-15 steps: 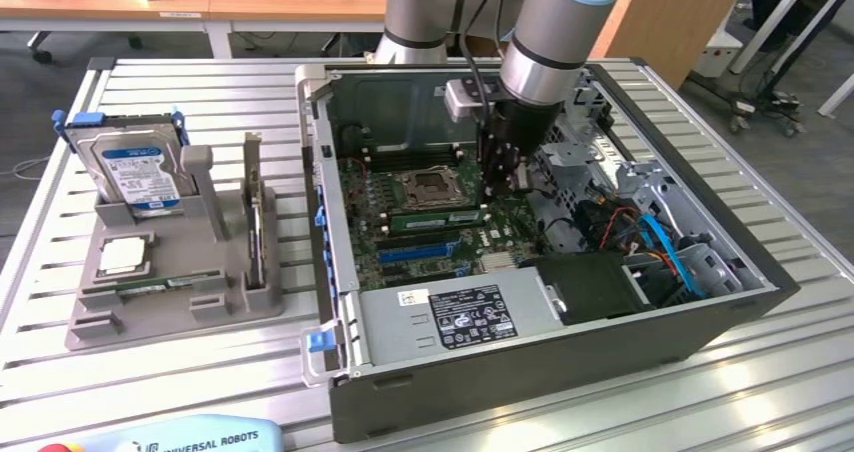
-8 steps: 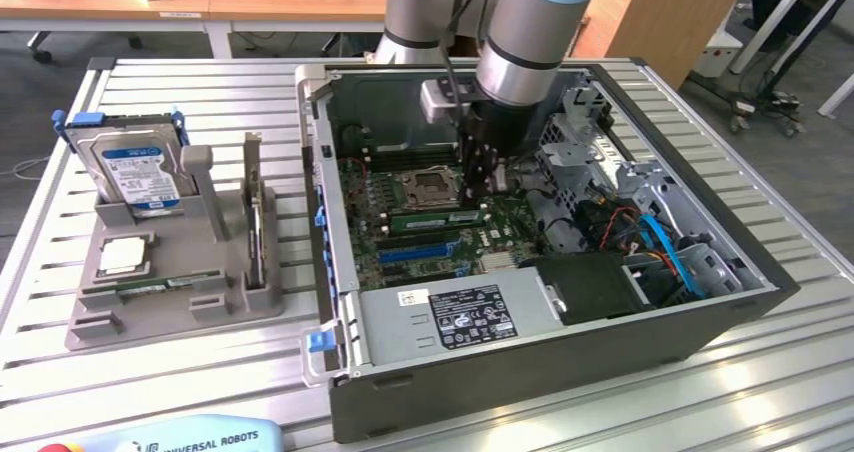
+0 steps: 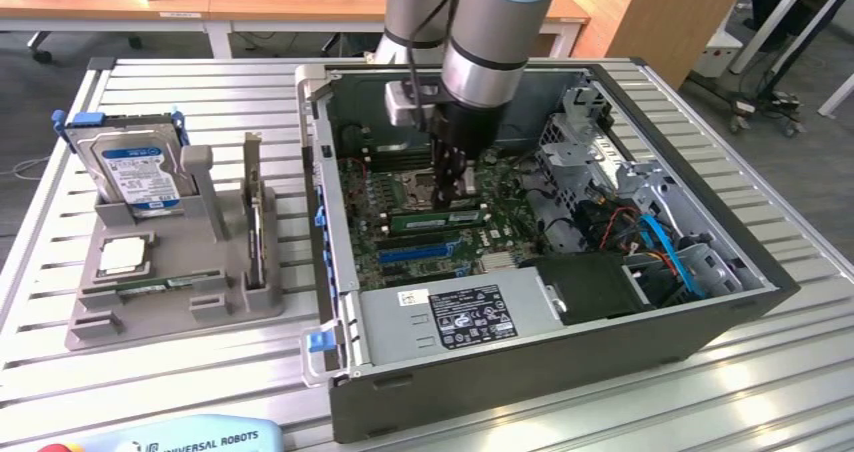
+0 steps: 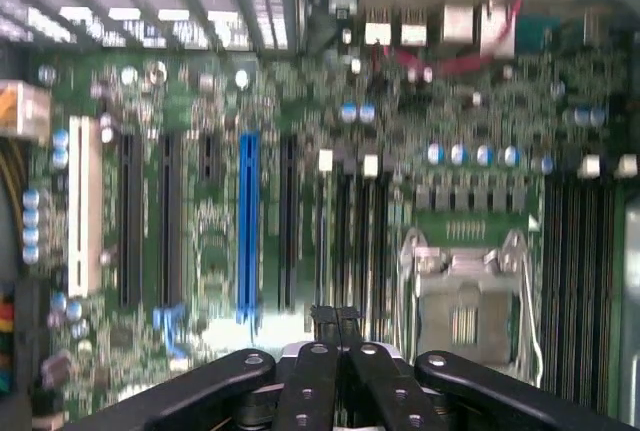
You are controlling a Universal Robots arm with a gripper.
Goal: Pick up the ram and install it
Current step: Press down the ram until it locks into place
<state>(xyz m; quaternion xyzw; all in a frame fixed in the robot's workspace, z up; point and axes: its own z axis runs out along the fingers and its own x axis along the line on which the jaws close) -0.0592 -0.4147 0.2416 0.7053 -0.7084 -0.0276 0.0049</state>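
Observation:
My gripper [image 3: 454,194] hangs inside the open computer case [image 3: 561,332], low over the motherboard [image 3: 400,197] beside the processor socket [image 4: 462,301]. Its black fingers [image 4: 325,323] are pressed together with nothing visible between them, so the gripper [image 4: 337,317] is shut. In the exterior view a long green ram stick [image 3: 434,215] stands on edge in the board's slots just below the fingertips; I cannot tell whether they touch it. In the wrist view the fingertips sit over the black memory slots [image 4: 355,241]. Another green stick [image 3: 144,288] lies in the grey holder [image 3: 174,317] outside the case.
The grey holder on the exterior view's left also carries a blue-labelled hard drive [image 3: 134,170] and a square silver processor [image 3: 122,255]. Inside the case are blue and black expansion slots [image 4: 247,221], a power supply [image 3: 461,317], drive cages [image 3: 594,152] and cables [image 3: 667,247]. Slatted metal table [image 3: 801,392] all around.

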